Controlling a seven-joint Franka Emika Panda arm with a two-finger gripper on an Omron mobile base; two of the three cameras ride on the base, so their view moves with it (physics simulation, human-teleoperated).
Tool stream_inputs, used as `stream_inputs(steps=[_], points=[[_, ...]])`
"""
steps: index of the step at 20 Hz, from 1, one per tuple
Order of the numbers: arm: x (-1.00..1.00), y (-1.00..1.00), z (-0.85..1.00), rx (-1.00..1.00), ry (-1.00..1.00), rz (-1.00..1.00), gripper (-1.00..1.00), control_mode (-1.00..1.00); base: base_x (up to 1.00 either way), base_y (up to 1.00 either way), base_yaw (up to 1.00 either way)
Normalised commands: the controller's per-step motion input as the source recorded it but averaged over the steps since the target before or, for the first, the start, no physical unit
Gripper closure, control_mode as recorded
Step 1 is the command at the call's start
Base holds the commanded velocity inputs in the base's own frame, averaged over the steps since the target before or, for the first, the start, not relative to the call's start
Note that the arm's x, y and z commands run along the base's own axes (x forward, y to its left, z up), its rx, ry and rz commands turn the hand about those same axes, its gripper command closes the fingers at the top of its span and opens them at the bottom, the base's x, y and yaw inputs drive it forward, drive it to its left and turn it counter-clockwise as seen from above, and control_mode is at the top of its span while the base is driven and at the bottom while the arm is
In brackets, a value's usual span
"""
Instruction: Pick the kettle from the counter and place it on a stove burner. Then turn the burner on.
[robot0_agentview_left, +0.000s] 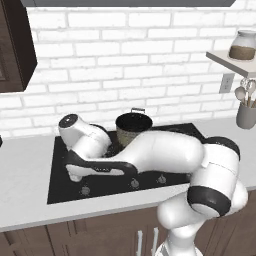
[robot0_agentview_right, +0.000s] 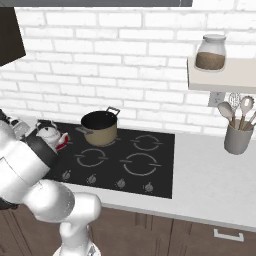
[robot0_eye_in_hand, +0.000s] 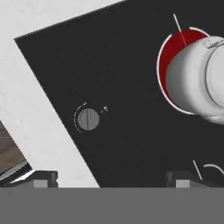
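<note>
Small silvery-white round kettle (robot0_eye_in_hand: 197, 83) sits on red-glowing burner (robot0_eye_in_hand: 168, 59), so burner's on; gripper (robot0_eye_in_hand: 111, 177) spread, empty, task basically done.

Base views flank cooktop (robot0_agentview_left: 150, 185); hand view close above.

White arm folded low and reaching left, its hand angled downward at the near left. Gripper (robot0_eye_in_hand: 111, 178) with fingertips (robot0_eye_in_hand: 43, 178) set wide apart, nothing held between them.
</note>
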Motion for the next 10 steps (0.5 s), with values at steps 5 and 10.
stream_inputs(steps=[5,10], points=[[-0.79,-1.0,0.87,0.24,-0.45,0.0,-1.0,-1.0,0.0,0.0,0.0],[-0.63,-1.0,0.63,0.25,-0.48,0.0,-1.0,-1.0,0.0,0.0,0.0]])
